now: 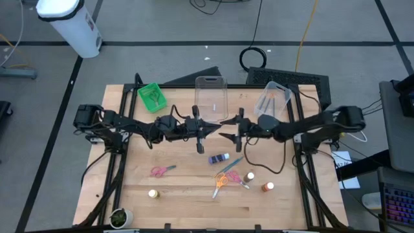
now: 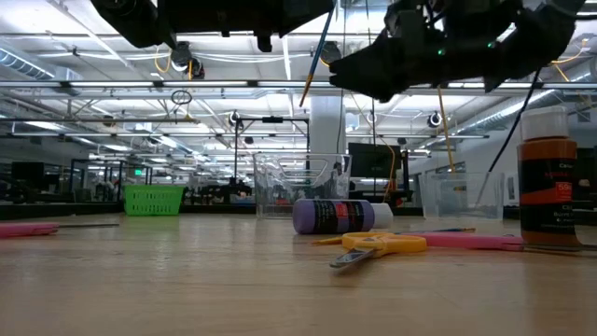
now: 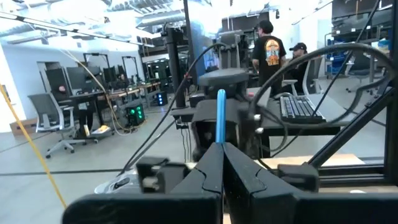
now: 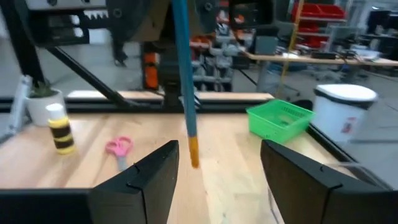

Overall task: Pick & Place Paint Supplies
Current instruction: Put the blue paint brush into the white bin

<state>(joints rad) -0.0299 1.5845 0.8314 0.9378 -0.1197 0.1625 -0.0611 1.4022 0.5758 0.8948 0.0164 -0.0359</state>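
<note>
Left gripper [image 3: 219, 163]: your fingers are pinched tight on the blue paintbrush [image 3: 220, 116], held up over mid-table.
Right gripper [image 4: 219, 163]: you're facing it, fingers spread apart, brush hanging in the gap, gripping nothing.
Purple bottle [image 1: 218, 158]: lying on its side just below your grippers in the high view.
Orange scissors [image 1: 220, 180]: flat on the wood, beside the pink scissors [image 1: 234, 177].
Second pink scissors [image 1: 159, 171]: off toward your left arm's side.
Green bin [image 1: 151, 96]: back left corner.

- Bright, even overhead light; ceiling strip lights [image 2: 140, 89] glare in the low view.
- Blue paintbrush [image 4: 185, 74] and right wrist background blurred.
- Soft shadows on table [image 1: 187, 200].
</note>
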